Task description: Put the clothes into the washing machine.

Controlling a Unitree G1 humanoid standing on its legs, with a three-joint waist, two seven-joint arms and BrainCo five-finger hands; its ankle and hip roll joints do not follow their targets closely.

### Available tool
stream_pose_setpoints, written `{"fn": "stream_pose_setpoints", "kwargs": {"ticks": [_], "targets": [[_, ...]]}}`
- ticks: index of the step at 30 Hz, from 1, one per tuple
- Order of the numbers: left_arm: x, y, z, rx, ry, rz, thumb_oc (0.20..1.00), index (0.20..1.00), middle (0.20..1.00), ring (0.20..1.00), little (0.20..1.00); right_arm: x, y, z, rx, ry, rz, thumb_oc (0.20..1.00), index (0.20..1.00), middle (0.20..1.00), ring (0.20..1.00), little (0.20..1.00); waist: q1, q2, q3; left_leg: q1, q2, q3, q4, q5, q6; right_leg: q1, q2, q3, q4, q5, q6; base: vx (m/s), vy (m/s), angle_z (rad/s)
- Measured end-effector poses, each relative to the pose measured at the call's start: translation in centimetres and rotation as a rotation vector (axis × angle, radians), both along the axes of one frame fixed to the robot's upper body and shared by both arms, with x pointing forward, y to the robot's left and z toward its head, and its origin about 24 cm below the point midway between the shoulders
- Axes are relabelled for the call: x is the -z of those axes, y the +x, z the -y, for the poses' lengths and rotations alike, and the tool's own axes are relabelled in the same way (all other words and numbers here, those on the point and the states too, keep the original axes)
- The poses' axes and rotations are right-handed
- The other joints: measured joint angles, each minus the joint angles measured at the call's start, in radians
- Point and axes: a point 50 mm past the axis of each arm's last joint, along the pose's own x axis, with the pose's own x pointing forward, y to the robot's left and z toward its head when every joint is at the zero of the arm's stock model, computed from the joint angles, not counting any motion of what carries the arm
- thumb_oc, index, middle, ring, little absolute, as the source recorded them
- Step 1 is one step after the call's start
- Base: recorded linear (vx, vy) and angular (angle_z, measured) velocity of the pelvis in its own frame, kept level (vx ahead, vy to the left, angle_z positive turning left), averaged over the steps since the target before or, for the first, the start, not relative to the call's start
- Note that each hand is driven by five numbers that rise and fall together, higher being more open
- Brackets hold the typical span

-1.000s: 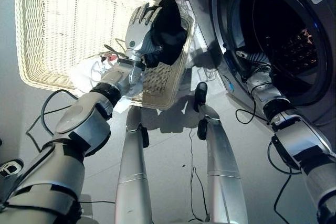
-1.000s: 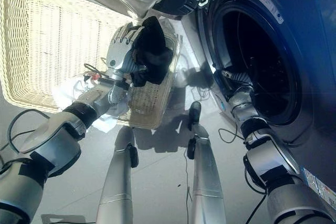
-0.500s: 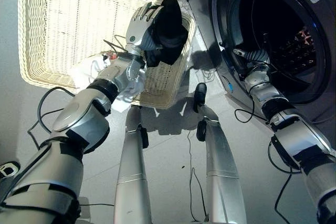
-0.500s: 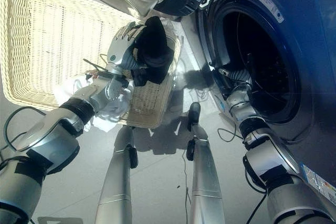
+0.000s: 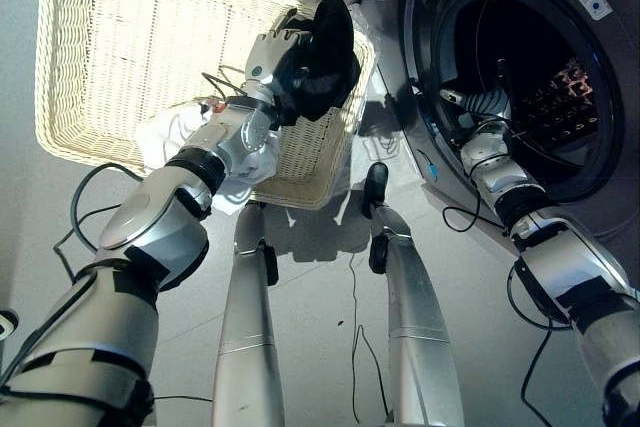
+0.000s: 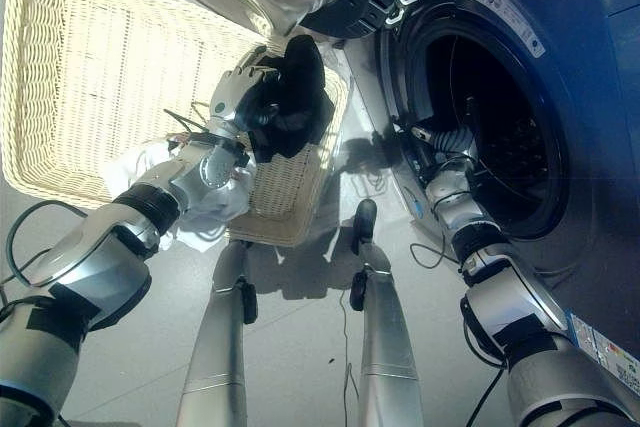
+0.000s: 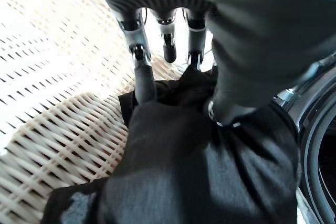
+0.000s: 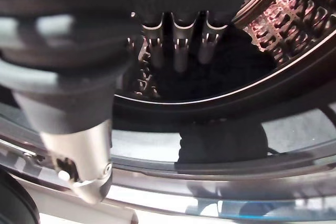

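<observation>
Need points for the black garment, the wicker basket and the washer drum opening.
black garment (image 5: 322, 67), left eye view, on the bunched cloth held by the left robot hand (image 5: 268, 59).
wicker basket (image 5: 120, 47), left eye view, on its bare woven floor.
washer drum opening (image 5: 530, 57), left eye view, on the dark interior.

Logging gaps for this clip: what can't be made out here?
- Right hand: grip state unclear; the wrist view shows fingers against the dark drum.
- Drum contents: too dark to tell.
- Black garment: bunched in the left hand, type unreadable.
- White cloth: partly behind the left arm.
- Basket: far side cut off.
</observation>
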Motion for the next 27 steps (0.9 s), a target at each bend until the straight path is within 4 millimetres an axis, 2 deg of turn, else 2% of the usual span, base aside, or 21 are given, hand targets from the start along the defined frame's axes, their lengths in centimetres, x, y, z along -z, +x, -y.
{"fn": "stream_pose_setpoints", "kwargs": {"ticks": [4,5,7,10,11,12,13,14,16,17,18,22,27], "targets": [[0.3,-0.1,-0.3,-0.018,-0.030,0.060,0.206,0.206,0.206,0.206,0.206,0.0,0.0,-0.2,0.011,0.005,0.009,1.000,1.000,1.000,1.000,1.000,-0.002,0.000,0.000,0.000,0.000,0.000,-0.001,0.003,-0.004,0.000,0.000,0.000,-0.001,0.002,0.000,0.00,-0.008,0.00],[0.6,-0.1,-0.3,-0.024,-0.047,0.082,0.580,0.580,0.580,0.580,0.580,0.1,0.0,-0.4,0.007,0.009,0.010,1.000,1.000,1.000,1.000,1.000,-0.005,0.000,0.000,0.000,0.000,0.000,-0.001,0.003,-0.004,0.000,0.000,0.000,-0.001,0.002,0.000,0.00,-0.046,-0.01],[1.0,-0.3,-0.5,-0.030,-0.069,0.130,0.931,0.931,0.931,0.931,0.931,0.4,0.0,-0.8,0.001,0.015,0.013,1.000,1.000,1.000,1.000,1.000,-0.007,0.000,0.000,0.000,0.000,0.000,-0.001,0.003,-0.004,0.000,0.001,0.000,-0.001,0.002,0.000,0.00,-0.049,-0.01],[2.3,-0.6,-1.1,-0.054,-0.128,0.167,0.595,0.595,0.595,0.595,0.595,1.3,-0.2,-0.7,0.009,0.012,0.008,1.000,1.000,1.000,1.000,1.000,-0.007,0.000,0.000,-0.001,0.001,0.000,-0.002,0.003,-0.004,0.000,0.001,0.000,-0.002,0.002,-0.001,0.00,-0.052,0.00],[2.6,-0.7,-1.3,-0.050,-0.145,0.180,0.426,0.426,0.426,0.426,0.426,1.5,-0.3,-0.6,0.013,0.013,0.005,1.000,1.000,1.000,1.000,1.000,-0.005,0.000,0.000,-0.001,0.001,0.000,-0.002,0.003,-0.004,0.000,0.001,0.000,-0.002,0.003,-0.002,0.00,-0.046,0.01],[2.8,-0.8,-1.3,-0.046,-0.155,0.186,0.341,0.341,0.341,0.341,0.341,1.6,-0.3,-0.6,0.016,0.013,0.005,1.000,1.000,1.000,1.000,1.000,-0.005,0.000,0.000,-0.001,0.001,0.000,-0.002,0.003,-0.004,0.000,0.001,0.000,-0.003,0.003,-0.002,0.00,-0.043,0.01],[3.1,-0.9,-1.4,-0.038,-0.160,0.196,0.338,0.338,0.338,0.338,0.338,1.6,-0.3,-0.6,0.021,0.014,0.007,1.000,1.000,1.000,1.000,1.000,-0.005,0.000,0.000,-0.002,0.001,-0.001,-0.003,0.003,-0.004,0.000,0.001,-0.001,-0.003,0.003,-0.004,0.00,-0.049,0.01],[3.3,-1.0,-1.4,-0.032,-0.157,0.206,0.354,0.354,0.354,0.354,0.354,1.7,-0.3,-0.6,0.023,0.015,0.009,1.000,1.000,1.000,1.000,1.000,-0.004,0.000,0.000,-0.002,0.001,-0.001,-0.004,0.003,-0.004,0.000,0.001,-0.001,-0.003,0.003,-0.004,0.00,-0.049,0.01],[3.5,-1.1,-1.5,-0.026,-0.182,0.220,0.460,0.460,0.460,0.460,0.460,1.6,-0.4,-0.6,0.020,0.016,0.016,1.000,1.000,1.000,1.000,1.000,-0.004,0.001,0.000,-0.003,0.001,-0.003,-0.004,0.003,-0.004,0.000,0.001,-0.003,-0.003,0.002,-0.003,0.00,-0.038,0.01],[3.6,-1.2,-1.7,-0.029,-0.202,0.230,0.592,0.592,0.592,0.592,0.592,1.9,-0.4,-0.5,0.022,0.016,0.010,1.000,1.000,1.000,1.000,1.000,-0.002,0.001,0.000,-0.003,0.001,-0.004,-0.004,0.003,-0.004,0.000,0.001,-0.003,-0.003,0.000,-0.002,0.00,-0.036,0.01],[3.8,-1.3,-1.9,-0.036,-0.228,0.240,1.000,1.000,1.000,1.000,1.000,2.0,-0.5,-0.5,0.025,0.018,0.012,1.000,1.000,1.000,1.000,1.000,-0.002,0.001,0.000,-0.003,0.001,-0.004,-0.004,0.003,-0.005,0.000,0.001,-0.004,-0.003,-0.001,-0.001,0.00,-0.037,0.01],[4.8,-1.8,-2.5,-0.047,-0.283,0.267,1.000,1.000,1.000,1.000,1.000,2.6,-0.7,-0.4,0.032,0.023,0.010,1.000,1.000,1.000,1.000,1.000,0.000,0.001,0.001,-0.005,0.001,-0.012,-0.009,0.004,-0.007,0.000,0.001,-0.011,-0.001,-0.005,-0.002,0.00,-0.008,0.01],[5.5,-2.2,-2.0,-0.013,-0.263,0.290,1.000,1.000,1.000,1.000,1.000,3.3,-1.0,-0.3,0.034,0.029,-0.003,1.000,1.000,1.000,1.000,1.000,0.001,0.003,0.002,-0.009,0.001,-0.020,-0.010,0.004,-0.007,0.000,0.000,-0.018,-0.001,-0.008,-0.004,0.00,0.000,0.00]]}}
